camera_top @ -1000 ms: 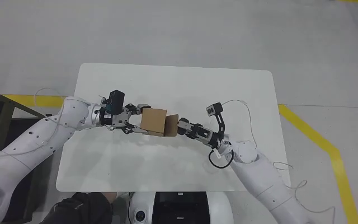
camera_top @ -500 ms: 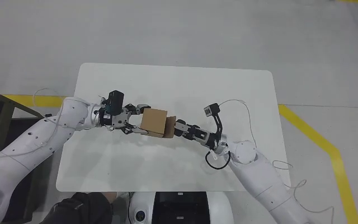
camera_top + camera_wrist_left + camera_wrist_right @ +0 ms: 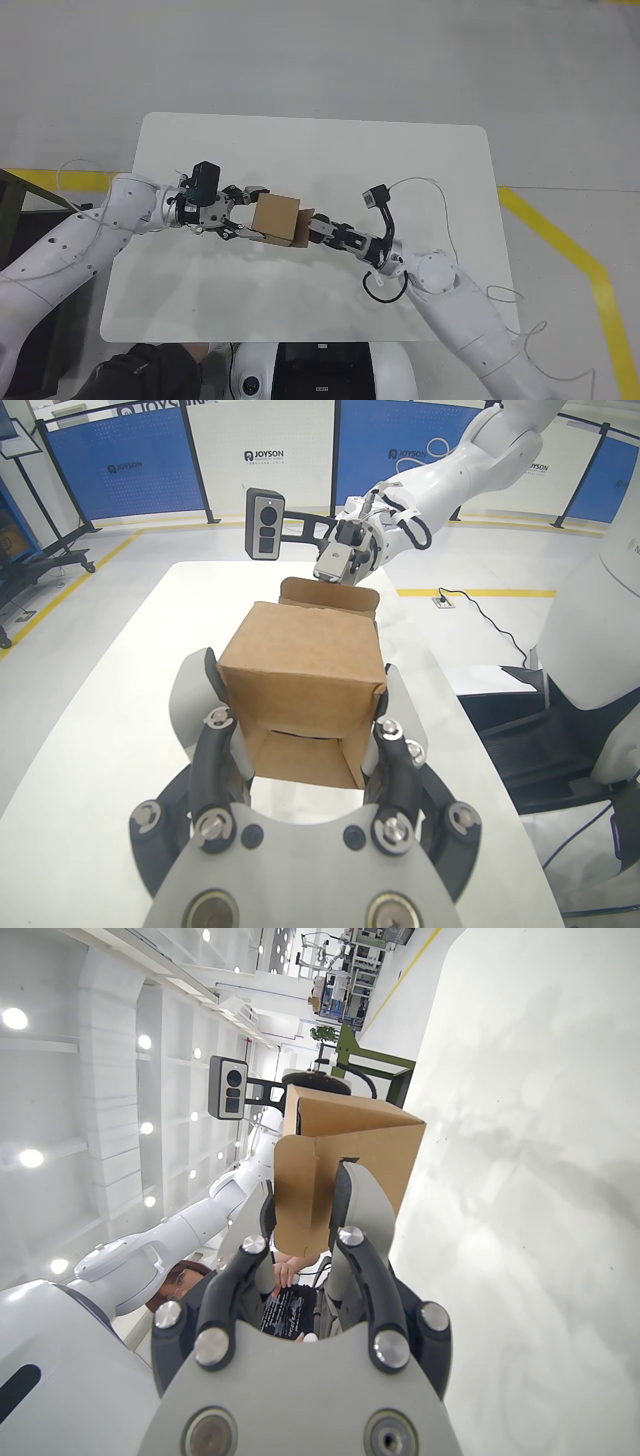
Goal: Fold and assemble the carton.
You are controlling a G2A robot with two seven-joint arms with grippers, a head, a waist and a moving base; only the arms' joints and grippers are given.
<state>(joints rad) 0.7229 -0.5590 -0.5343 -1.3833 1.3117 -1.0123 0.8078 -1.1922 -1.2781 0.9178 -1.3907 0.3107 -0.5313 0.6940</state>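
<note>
Your carton (image 3: 277, 216) is mid-frame over the worktop (image 3: 400, 160). The left end effector (image 3: 300, 680) clamps its sides; the right end effector (image 3: 307, 1188) is part open at its flap (image 3: 300, 1163).

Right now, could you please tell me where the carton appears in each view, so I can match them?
Top view: carton near the middle of the table, between the left gripper and the right gripper.
Left wrist view: carton clamped in the left gripper, right gripper at its far flap.
Right wrist view: carton's flap at the right gripper.
Shared landmark: the white table.
</note>
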